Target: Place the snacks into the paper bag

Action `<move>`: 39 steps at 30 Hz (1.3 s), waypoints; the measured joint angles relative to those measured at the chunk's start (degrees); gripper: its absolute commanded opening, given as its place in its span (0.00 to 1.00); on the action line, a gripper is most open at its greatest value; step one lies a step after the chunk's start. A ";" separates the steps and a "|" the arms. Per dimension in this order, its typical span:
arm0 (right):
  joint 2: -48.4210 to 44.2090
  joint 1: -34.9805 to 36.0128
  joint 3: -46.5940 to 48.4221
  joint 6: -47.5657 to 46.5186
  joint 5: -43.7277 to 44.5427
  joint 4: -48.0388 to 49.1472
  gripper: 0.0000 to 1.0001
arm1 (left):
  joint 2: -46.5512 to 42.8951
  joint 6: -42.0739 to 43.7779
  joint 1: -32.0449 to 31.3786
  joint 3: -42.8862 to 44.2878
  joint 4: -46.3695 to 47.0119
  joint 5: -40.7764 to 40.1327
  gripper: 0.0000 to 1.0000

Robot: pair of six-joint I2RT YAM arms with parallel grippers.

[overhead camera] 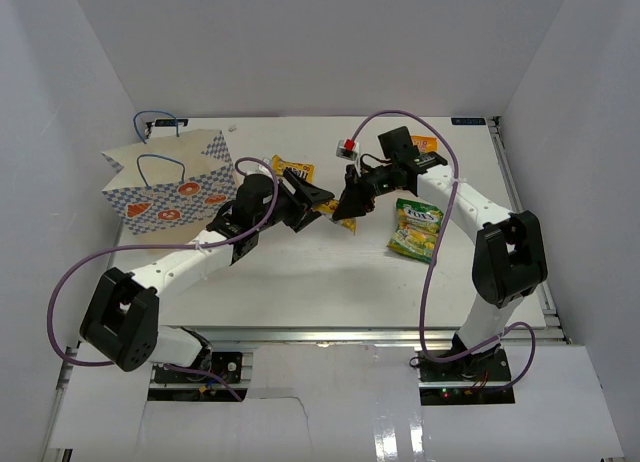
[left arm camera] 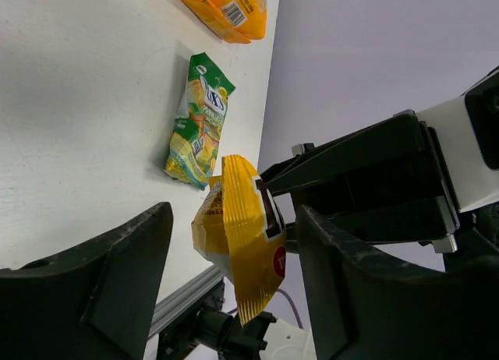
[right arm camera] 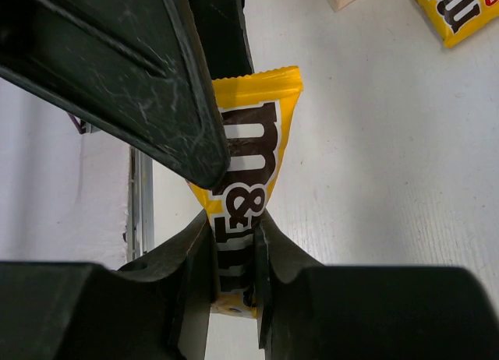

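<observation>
1. The right claw (right arm camera: 234,221) is closed on a yellow M&M's packet (right arm camera: 251,134). Its two fingers pinch the packet's lower end, and the packet is held up off the worktop (overhead camera: 300,282).
2. The left claw (left arm camera: 234,220) is open. In the left wrist view its two dark fingers (left arm camera: 101,286) stand wide apart with the held packet in the gap between them, and neither finger visibly presses on it.
3. In the top view the two claws meet nose to nose over the middle of the worktop, toward its far side. The left arm reaches in from the left and the right arm bends back from the right.
4. In the right wrist view one finger of the left claw crosses in front of the packet's upper left edge. From this angle I cannot tell whether it touches.
5. A second M&M's packet (overhead camera: 292,169) lies flat on the worktop, just beyond the left claw.
6. The green-yellow pouch (overhead camera: 417,228) lies flat to the right of the claws, beside the right arm's forearm.
7. The orange pouch (left arm camera: 226,9) lies at the far right edge, partly hidden by the right arm in the top view.
8. The paper bag (overhead camera: 165,192), blue-checked with orange-red prints and blue cord handles, sits at the far left of the worktop, well apart from both claws. None of the snacks in view is inside it.
</observation>
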 measured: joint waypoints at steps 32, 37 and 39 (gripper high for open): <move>-6.40 -7.34 3.28 -6.27 -1.38 -2.75 0.82 | -6.99 24.17 3.23 24.00 -27.52 -13.35 0.01; -10.01 -12.24 0.15 -9.22 -0.63 -2.80 0.82 | -7.74 32.37 10.19 39.01 -35.54 -21.99 0.00; -11.17 -12.26 -2.23 -10.19 -0.17 -2.95 0.82 | -7.63 35.15 14.56 42.77 -37.73 -24.33 0.00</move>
